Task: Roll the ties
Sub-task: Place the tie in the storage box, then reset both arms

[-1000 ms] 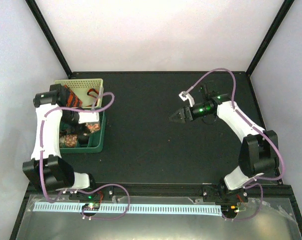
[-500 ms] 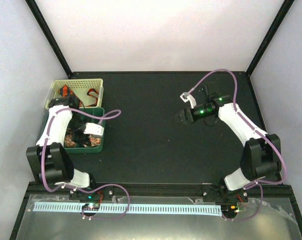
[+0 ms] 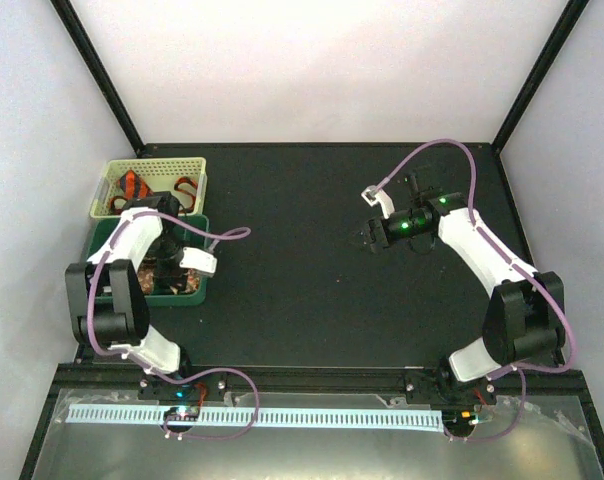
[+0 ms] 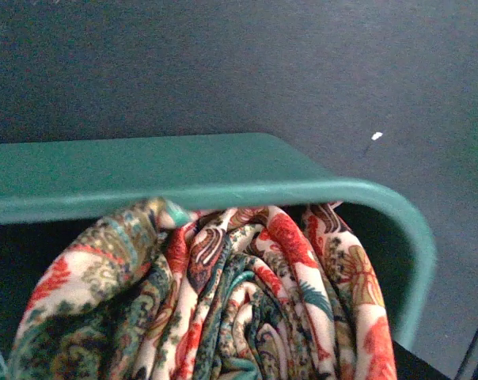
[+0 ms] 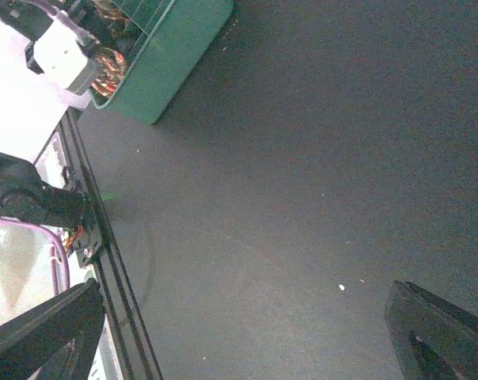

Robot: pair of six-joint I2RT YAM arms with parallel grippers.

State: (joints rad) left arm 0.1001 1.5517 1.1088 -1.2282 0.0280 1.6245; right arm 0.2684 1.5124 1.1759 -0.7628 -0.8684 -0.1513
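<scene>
Top external view, far left first: a cream basket (image 3: 115, 171) at the far-left of the table (image 3: 292, 290) holds an orange tie (image 3: 133, 185), dark-striped and bundled. Just near of it, touching or nearly so, sits a green bin (image 3: 200, 292). The left arm folds over this bin and the left hand (image 3: 169, 262) is down inside it, over speckled fabric. Left wrist view: the speckled tie (image 4: 239, 301) fills the lower frame, cream, red and teal, bunched in tight folds that run up toward the bin's rim (image 4: 144, 170) and press against its inner wall at the rounded corner. It lies directly in front of the left hand, no gap to read. The fingers themselves do not show here, so I cannot tell whether that hand is clamped on the tie or only resting at it. The tie is a wad, not a laid-out strip, so it has no clear long axis. Judgement: it must come out onto open table before any rolling. Further right, the table middle carries nothing of the task. The right hand (image 3: 368, 238) hovers right of centre, well apart from the bin. Right wrist view: its fingers (image 5: 49, 328) stand spread wide, nothing between them. The bin (image 5: 176, 55) lies away to its left. The left arm is plainly the nearer.
</scene>
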